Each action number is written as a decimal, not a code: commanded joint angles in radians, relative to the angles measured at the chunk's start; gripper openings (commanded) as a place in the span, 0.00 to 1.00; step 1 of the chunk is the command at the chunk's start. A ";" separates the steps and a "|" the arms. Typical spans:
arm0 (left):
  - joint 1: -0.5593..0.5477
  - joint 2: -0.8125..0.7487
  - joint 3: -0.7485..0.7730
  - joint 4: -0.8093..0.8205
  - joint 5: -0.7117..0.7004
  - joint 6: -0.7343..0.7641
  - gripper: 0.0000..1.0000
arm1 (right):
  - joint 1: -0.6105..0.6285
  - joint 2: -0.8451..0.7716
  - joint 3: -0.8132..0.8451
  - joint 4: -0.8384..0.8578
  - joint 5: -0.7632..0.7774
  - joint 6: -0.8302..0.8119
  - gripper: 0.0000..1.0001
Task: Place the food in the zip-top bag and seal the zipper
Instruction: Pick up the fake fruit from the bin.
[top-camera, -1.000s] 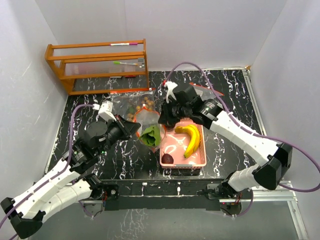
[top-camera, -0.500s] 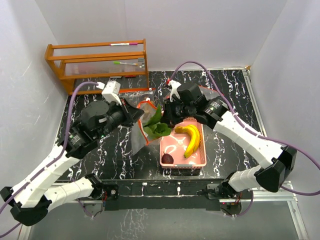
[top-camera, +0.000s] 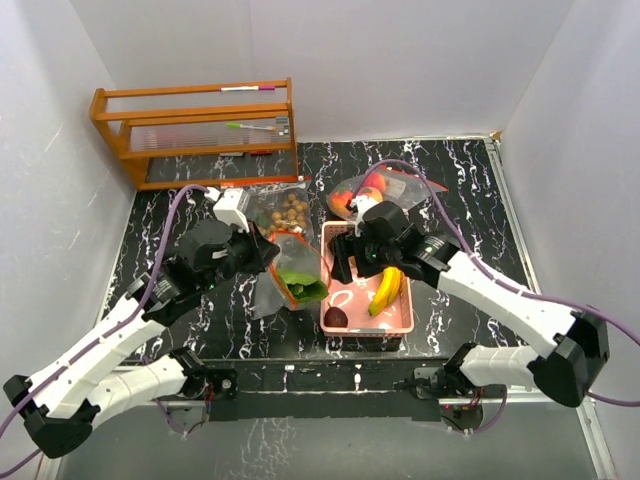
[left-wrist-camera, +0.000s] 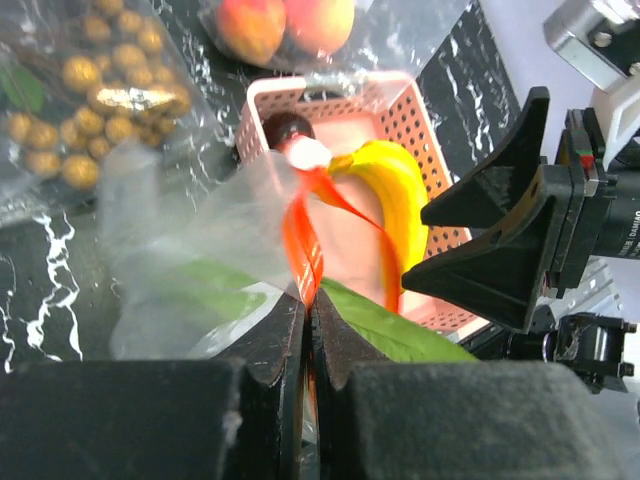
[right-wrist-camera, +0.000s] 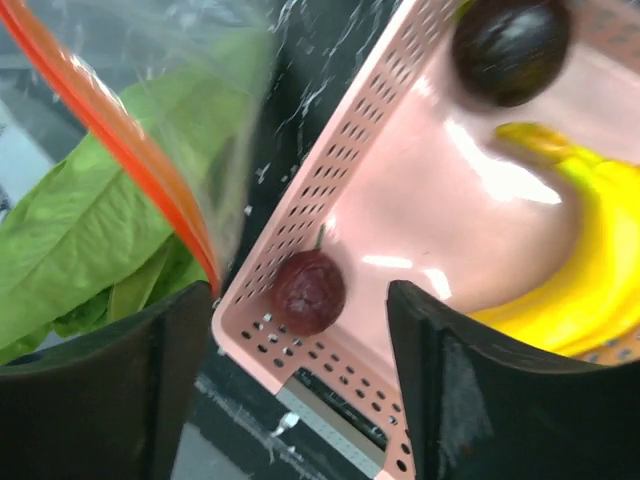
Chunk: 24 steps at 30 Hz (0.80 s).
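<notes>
L gripper (left-wrist-camera: 310, 300) is pinched tight on the orange zipper strip (left-wrist-camera: 303, 235) of the zip-top bag (top-camera: 290, 262). It holds the bag's mouth up just left of the pink basket (top-camera: 402, 322). Green leafy veg (top-camera: 300, 283) sits inside the bag, w/ one leaf poking out past the jaws in the L wrist view.

R gripper (top-camera: 343, 265) hangs over the left side of the basket, fingers (right-wrist-camera: 100, 385) spread wide apart w/ nothing between them.

- **Dark red fruit** (right-wrist-camera: 308, 292): seen below, between the two fingers in the R wrist view. It lies on the basket floor in the near-left corner, against the perforated wall next to the bag. Can't tell any contact w/ the fingers.
- **Darker fruit** (right-wrist-camera: 510, 45): sits toward the far-left corner of the basket (in the top view the R arm hides it).
- **Bananas** (top-camera: 385, 290): lie along the basket's right side, partly under the arm.

Further back, 2 more clear bags lie flat on the black marbled table (top-camera: 460, 200):

- One w/ tan longans (top-camera: 285, 210), just far of the held bag.
- One w/ orange-red round fruits (top-camera: 365, 190), just far of the basket.

A wooden rack (top-camera: 195, 130) stands in the far-left corner by the wall, well apart from both arms.
</notes>
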 joint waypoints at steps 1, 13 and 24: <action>0.004 -0.022 0.065 -0.004 -0.045 0.067 0.00 | 0.000 -0.061 0.002 0.070 0.209 -0.074 0.77; 0.004 -0.074 0.042 -0.021 -0.071 0.091 0.00 | -0.016 0.256 0.048 0.231 0.459 -0.007 0.83; 0.004 -0.127 -0.001 -0.009 -0.071 0.093 0.00 | -0.085 0.430 0.112 0.338 0.434 -0.031 0.80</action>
